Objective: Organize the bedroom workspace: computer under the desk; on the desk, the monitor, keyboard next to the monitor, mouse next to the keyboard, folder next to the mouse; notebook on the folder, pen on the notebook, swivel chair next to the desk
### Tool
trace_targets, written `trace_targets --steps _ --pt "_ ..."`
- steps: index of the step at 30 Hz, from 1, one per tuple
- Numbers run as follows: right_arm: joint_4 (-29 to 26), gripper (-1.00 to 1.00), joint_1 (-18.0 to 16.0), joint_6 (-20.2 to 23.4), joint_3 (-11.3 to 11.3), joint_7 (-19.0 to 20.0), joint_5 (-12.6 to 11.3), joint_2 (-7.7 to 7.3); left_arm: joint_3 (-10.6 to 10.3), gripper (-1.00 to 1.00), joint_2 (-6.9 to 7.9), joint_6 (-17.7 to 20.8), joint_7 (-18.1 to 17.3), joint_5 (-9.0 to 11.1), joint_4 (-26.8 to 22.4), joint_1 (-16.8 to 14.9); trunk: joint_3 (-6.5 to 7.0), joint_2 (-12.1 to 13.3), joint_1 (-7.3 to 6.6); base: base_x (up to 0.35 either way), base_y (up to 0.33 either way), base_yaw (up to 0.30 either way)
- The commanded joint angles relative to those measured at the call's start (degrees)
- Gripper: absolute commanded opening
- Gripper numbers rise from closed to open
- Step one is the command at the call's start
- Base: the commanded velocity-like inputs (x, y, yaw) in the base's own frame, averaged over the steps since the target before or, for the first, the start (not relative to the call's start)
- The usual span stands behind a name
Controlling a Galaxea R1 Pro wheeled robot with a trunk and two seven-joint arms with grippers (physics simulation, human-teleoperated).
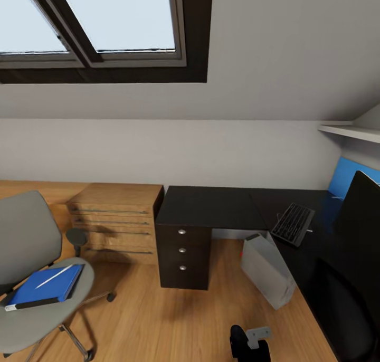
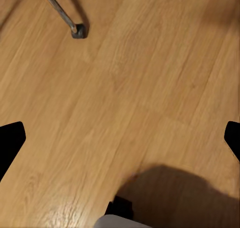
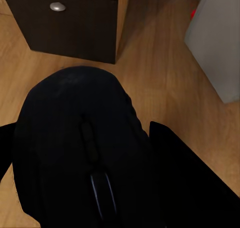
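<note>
The left wrist view looks onto a light-brown wood plank floor [image 2: 125,88] with the grain running diagonally. A thin chrome leg of the grey swivel chair [image 2: 62,11] ends in a small dark caster resting on the planks. The left gripper [image 2: 120,138] has its two black fingertips [image 2: 10,143] spread wide apart at opposite edges with nothing between them, above a dark shadow on the floor.
</note>
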Motion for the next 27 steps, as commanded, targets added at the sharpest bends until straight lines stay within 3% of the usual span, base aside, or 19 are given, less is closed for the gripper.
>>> trace_targets --steps 1,9,12,13,19,27 --pt "0.13 -1.00 -0.07 -0.23 0.47 -0.28 -0.15 0.04 0.01 1.00 -0.02 -0.25 0.01 0.60 0.03 -0.04 -0.08 -0.05 0.04 0.329 0.000 0.000" --pt "0.13 -1.00 -0.07 -0.32 0.44 -0.31 -0.30 0.72 0.03 1.00 -0.02 -0.29 0.01 0.60 0.25 -0.04 -0.08 -0.05 0.04 0.162 0.000 0.000" --pt "0.13 -1.00 -0.09 -0.32 0.44 -0.32 -0.24 0.78 0.04 1.00 -0.02 -5.07 -0.15 0.60 1.23 -0.04 -0.08 -0.05 0.04 0.004 0.000 0.000" --pt "0.13 -1.00 -0.08 -0.32 0.44 -0.32 -0.24 0.78 0.02 1.00 -0.02 -13.34 -0.33 0.56 2.96 -0.04 -0.08 -0.05 0.04 0.000 0.000 0.000" --pt "0.09 -1.00 -0.07 -0.32 0.40 -0.32 -0.28 0.78 0.01 1.00 -0.02 -14.20 -0.34 0.52 3.09 -0.04 -0.08 -0.05 0.04 0.023 0.000 0.000" --pt "0.04 -1.00 -0.07 -0.78 0.36 -0.33 -0.32 0.78 0.01 1.00 -0.04 -14.24 -0.34 0.59 3.10 -0.04 -0.12 -0.05 0.04 0.278 0.000 0.000"
